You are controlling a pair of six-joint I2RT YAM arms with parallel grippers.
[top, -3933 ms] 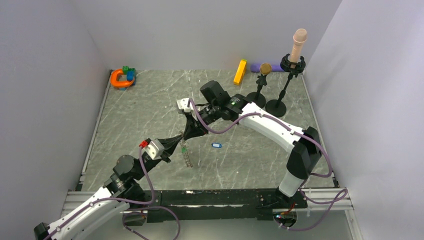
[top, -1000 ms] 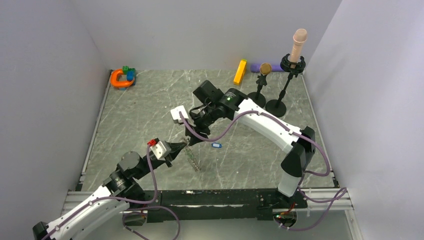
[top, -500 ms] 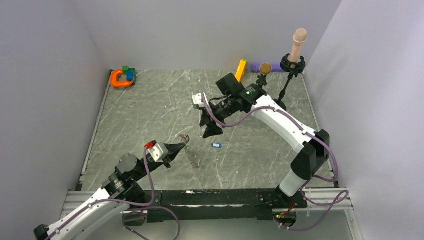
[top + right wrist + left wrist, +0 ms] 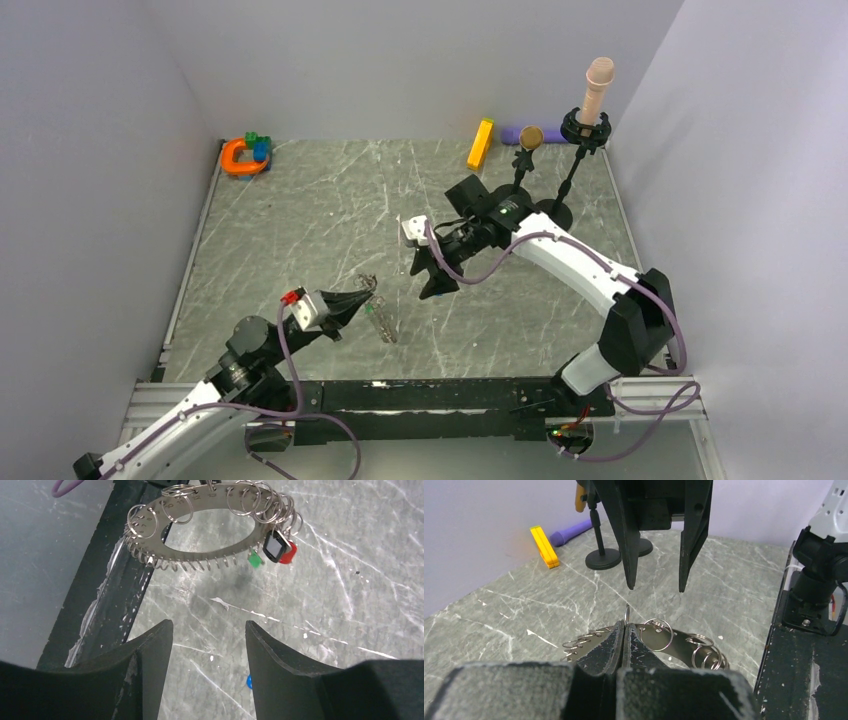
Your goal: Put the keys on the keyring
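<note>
My left gripper (image 4: pixel 625 625) is shut on the edge of the keyring (image 4: pixel 684 642), a flat silvery toothed ring with several small wire loops, held well above the table (image 4: pixel 300 230). In the right wrist view the keyring (image 4: pixel 147 542) carries a dark-and-white key (image 4: pixel 274 546), a red key (image 4: pixel 287 554) and a green key (image 4: pixel 255 559). My right gripper (image 4: pixel 207 625) hangs open to the right of the ring, apart from it, with nothing between its fingers. A blue key (image 4: pixel 249 681) lies on the table, peeping out beside the right finger; the top view hides it under that gripper (image 4: pixel 432 287).
An orange horseshoe toy (image 4: pixel 240 157) sits at the back left corner. A yellow bar (image 4: pixel 480 144), a purple object (image 4: pixel 515 133) and two black microphone stands (image 4: pixel 551 210) stand at the back right. The black base rail (image 4: pixel 450 395) runs along the near edge.
My right gripper has come off the keyring, moved right and then down over the blue key, with its jaws wider. The left gripper keeps hold of the ring, slightly lower.
</note>
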